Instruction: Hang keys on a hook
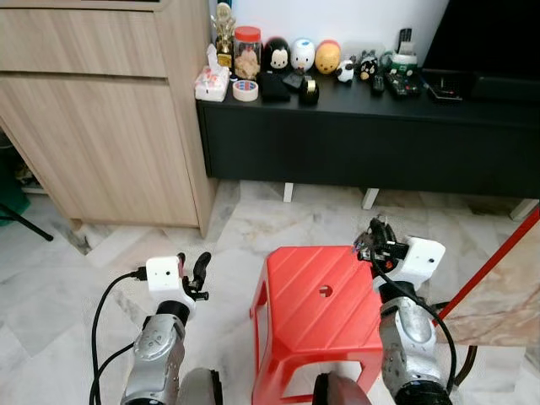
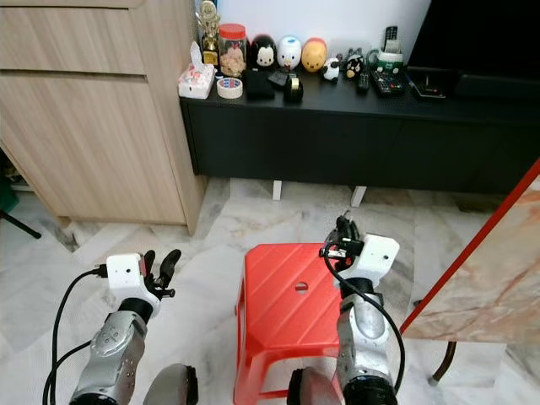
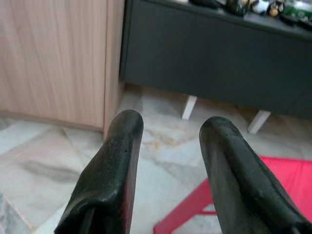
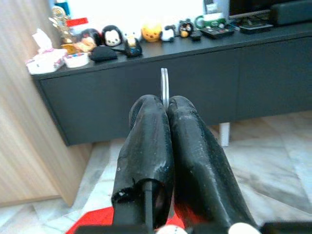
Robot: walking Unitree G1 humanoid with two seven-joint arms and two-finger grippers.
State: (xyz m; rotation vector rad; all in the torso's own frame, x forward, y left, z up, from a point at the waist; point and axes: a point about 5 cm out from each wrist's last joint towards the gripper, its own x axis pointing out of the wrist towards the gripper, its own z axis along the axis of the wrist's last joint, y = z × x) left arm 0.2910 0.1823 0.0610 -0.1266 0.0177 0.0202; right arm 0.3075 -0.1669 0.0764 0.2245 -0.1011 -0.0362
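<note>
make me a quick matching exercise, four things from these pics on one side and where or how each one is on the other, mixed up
1. stool
2. tape roll
3. left claw
4. right claw

a. shut on a key ring
b. open, over the floor
c. on the black cabinet
d. red, between the two arms

Pairs: 1-d, 2-c, 3-b, 4-a

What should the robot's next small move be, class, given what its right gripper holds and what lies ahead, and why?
Probably turn or look around for a hook. The right gripper is shut on a key ring above the red stool, but ahead stand just a black console and wooden cabinet, with no hook visible. The left gripper is open.
</note>
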